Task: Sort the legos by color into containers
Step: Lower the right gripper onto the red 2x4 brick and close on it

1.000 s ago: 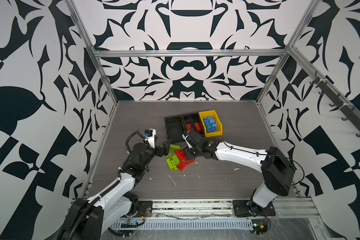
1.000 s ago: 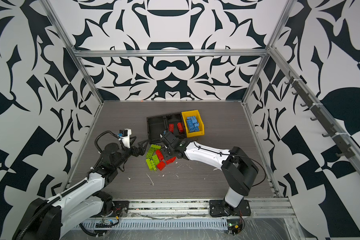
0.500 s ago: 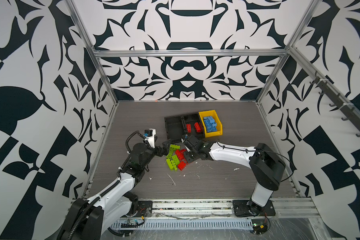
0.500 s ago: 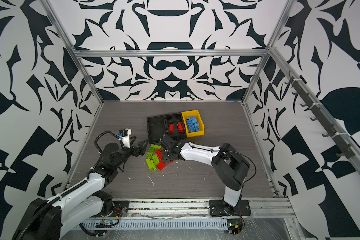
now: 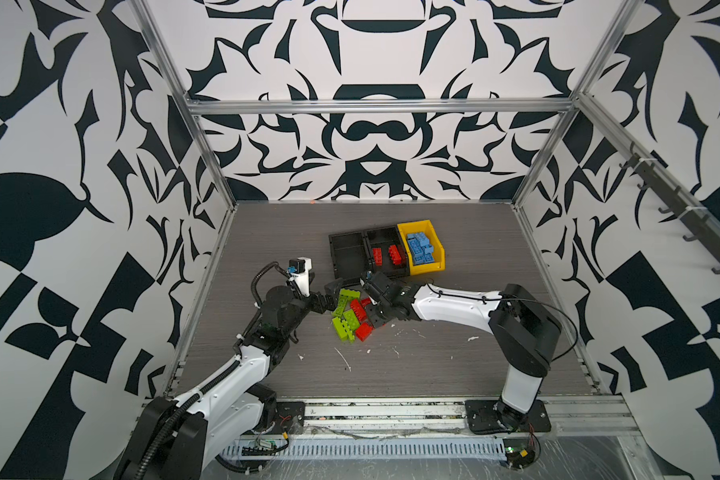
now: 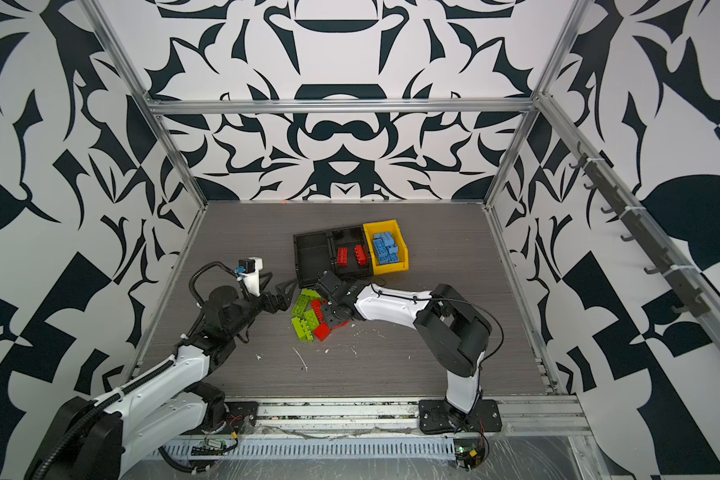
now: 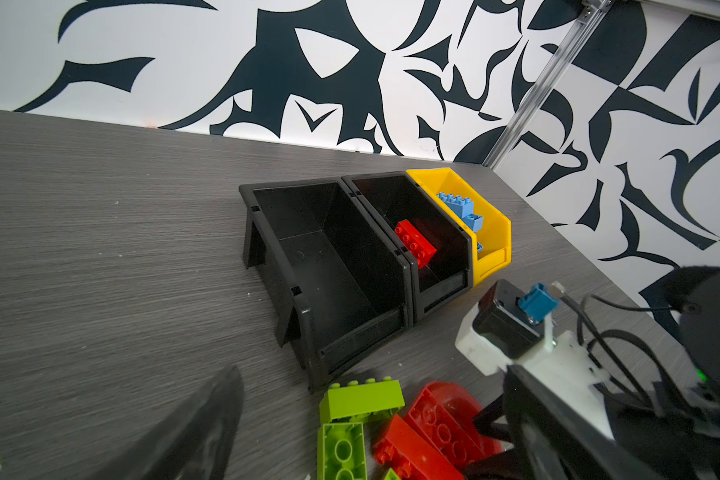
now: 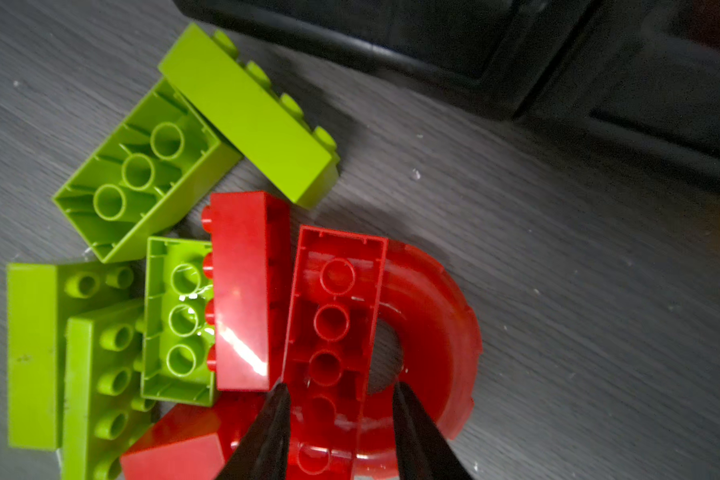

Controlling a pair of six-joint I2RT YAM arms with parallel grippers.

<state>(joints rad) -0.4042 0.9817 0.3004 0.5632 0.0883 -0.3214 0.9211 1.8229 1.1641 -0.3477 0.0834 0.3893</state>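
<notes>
Nearest, small white scraps dotted the grey wood-grain table. Mid-table lay a loose heap of lime green studded plastic bricks and red ones. At its left, the left gripper stood with jaws wide apart, holding nothing. The right gripper reached in from the right. Its fingers straddled an upturned red brick lying across the red arch-shaped piece, not yet clamped. Just beyond stood a row of bins: a black rectangular plastic bin on the left, a second black bin holding two red bricks, and a bright yellow bin of light blue bricks.
</notes>
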